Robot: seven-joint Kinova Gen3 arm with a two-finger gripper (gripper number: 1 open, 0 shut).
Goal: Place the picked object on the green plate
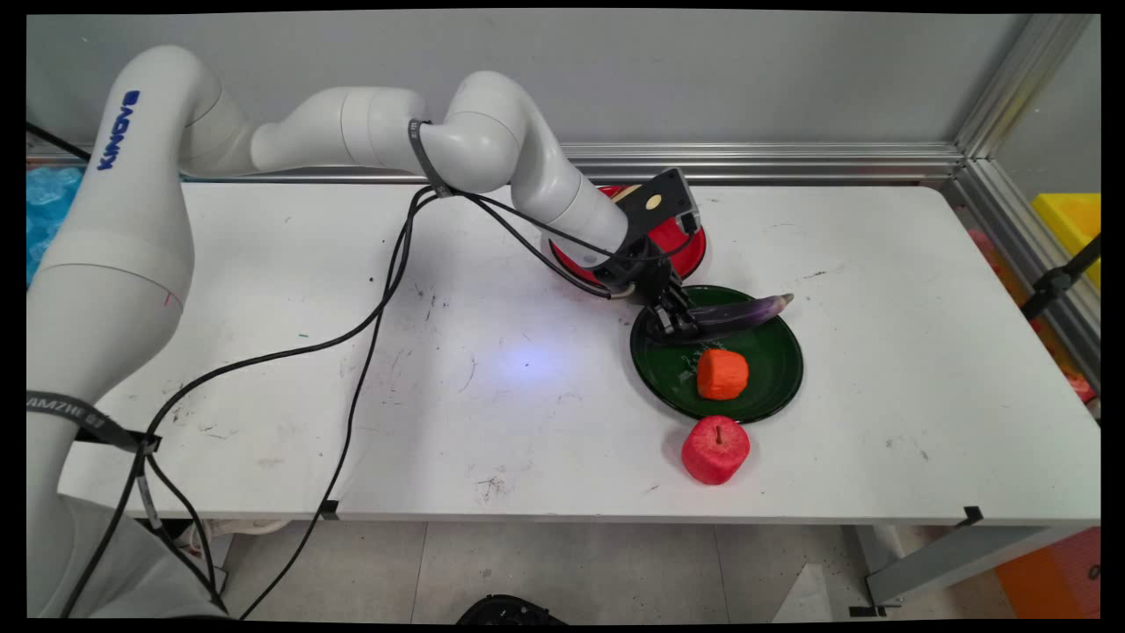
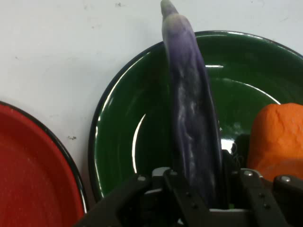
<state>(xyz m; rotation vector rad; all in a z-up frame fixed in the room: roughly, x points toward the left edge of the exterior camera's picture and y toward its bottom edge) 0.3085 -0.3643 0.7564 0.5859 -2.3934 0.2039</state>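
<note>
A long purple eggplant (image 1: 743, 313) lies across the back of a dark green plate (image 1: 773, 387), its tip poking past the plate's far right rim. My gripper (image 1: 675, 322) is shut on the eggplant's near end at the plate's left side. In the hand view the eggplant (image 2: 191, 118) runs up from between my fingers over the green plate (image 2: 118, 142). An orange chunk of carrot (image 1: 722, 374) sits in the plate's middle; in the hand view the carrot (image 2: 279, 139) is at the right.
A red apple (image 1: 715, 449) stands on the table just in front of the green plate. A red plate (image 1: 690, 251) lies behind the gripper, partly hidden by the wrist; the red plate (image 2: 33, 175) fills the hand view's lower left. Black cables trail over the table's left half.
</note>
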